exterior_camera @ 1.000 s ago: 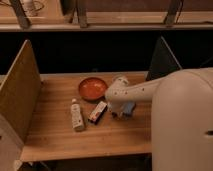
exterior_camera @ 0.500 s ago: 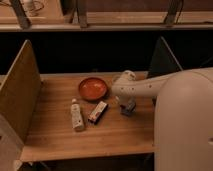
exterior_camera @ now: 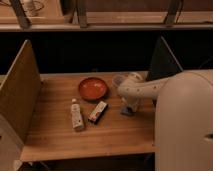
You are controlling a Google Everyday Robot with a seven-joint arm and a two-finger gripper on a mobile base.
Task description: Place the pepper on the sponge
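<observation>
My arm reaches in from the right across the wooden table (exterior_camera: pixel 55 135). The gripper (exterior_camera: pixel 130 104) points down at the table's right middle, to the right of the red-and-white packet. Directly under it a small light blue sponge (exterior_camera: pixel 125 112) shows partly on the wood. The pepper is hidden; I cannot see it on the table or at the gripper.
A round orange-red bowl (exterior_camera: pixel 93 88) sits at the back middle. A red-and-white packet (exterior_camera: pixel 98 111) and a white tube-like bottle (exterior_camera: pixel 76 116) lie in front of it. Upright boards (exterior_camera: pixel 20 95) wall the table's left and right sides. My white arm casing (exterior_camera: pixel 185 125) fills the right.
The arm has swung right, carrying the gripper away from the packet to a spot over the sponge. Bowl, packet and bottle have not moved.
</observation>
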